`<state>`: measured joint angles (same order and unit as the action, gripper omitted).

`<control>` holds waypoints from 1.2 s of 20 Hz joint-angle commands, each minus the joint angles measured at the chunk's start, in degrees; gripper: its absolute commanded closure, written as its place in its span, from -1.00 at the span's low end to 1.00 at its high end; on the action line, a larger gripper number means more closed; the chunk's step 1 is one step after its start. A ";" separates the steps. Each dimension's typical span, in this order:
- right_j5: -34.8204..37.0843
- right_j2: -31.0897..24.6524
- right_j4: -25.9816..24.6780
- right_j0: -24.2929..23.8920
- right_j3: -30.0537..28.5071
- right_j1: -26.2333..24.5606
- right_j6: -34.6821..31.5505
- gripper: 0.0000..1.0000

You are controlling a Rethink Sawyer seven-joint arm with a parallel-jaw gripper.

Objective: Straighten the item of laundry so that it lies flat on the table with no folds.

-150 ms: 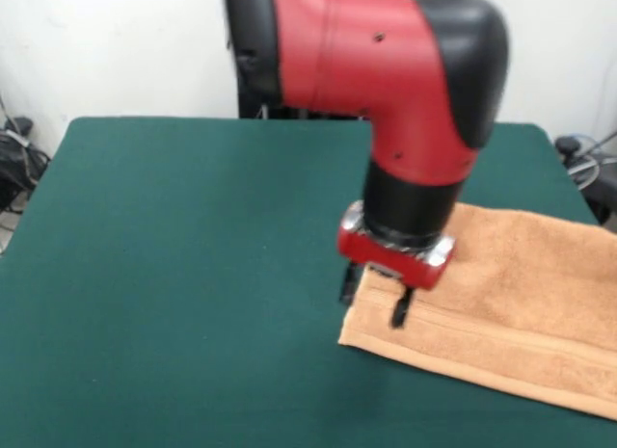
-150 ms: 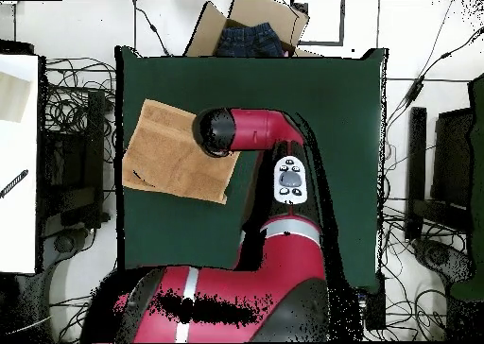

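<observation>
Green felt of the table (image 1: pixel 174 275) fills the near foreground of the front view and lies bare to the left of the towel. Next comes the gripper (image 1: pixel 374 298), hanging just above the towel's left corner with its two dark fingers (image 1: pixel 399 309) fully apart and holding nothing; whether the tips touch the cloth cannot be told. To the right lies the towel (image 1: pixel 521 294), a light orange-tan terry cloth resting on the table and running out past the right edge of the front view, with a woven band parallel to its near edge. In the overhead view the towel (image 2: pixel 175 151) sits beside one table (image 2: pixel 312 123) edge, turned at a slight angle to that edge, roughly square with no strongly marked long axis, and mostly flat already. Judged from its pile, the cloth is light, soft and limp; it will drape and drag rather than slide as a stiff sheet. A pinch at a corner or hem, pulled outward from the towel's centre, should serve best.
</observation>
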<state>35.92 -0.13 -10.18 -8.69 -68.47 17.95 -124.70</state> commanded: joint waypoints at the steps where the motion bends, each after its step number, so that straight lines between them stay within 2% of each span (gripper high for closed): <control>1: 1.55 -7.32 -6.37 -1.39 4.57 -5.27 13.83 -1.00; 6: 0.29 -7.61 -9.09 -1.87 6.63 -7.33 13.65 -1.00; 9: 0.90 -7.67 -9.58 -1.50 6.06 -6.60 12.45 -1.00; 14: 4.38 -9.93 -7.91 -2.73 4.44 -5.00 13.18 -1.00; 17: 8.33 -11.05 -6.55 -3.39 3.72 -2.36 14.37 -1.00; 24: 14.27 -11.79 -8.19 -4.02 11.04 -2.19 16.79 -1.00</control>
<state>42.25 -5.06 -16.67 -11.50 -60.92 15.19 -124.43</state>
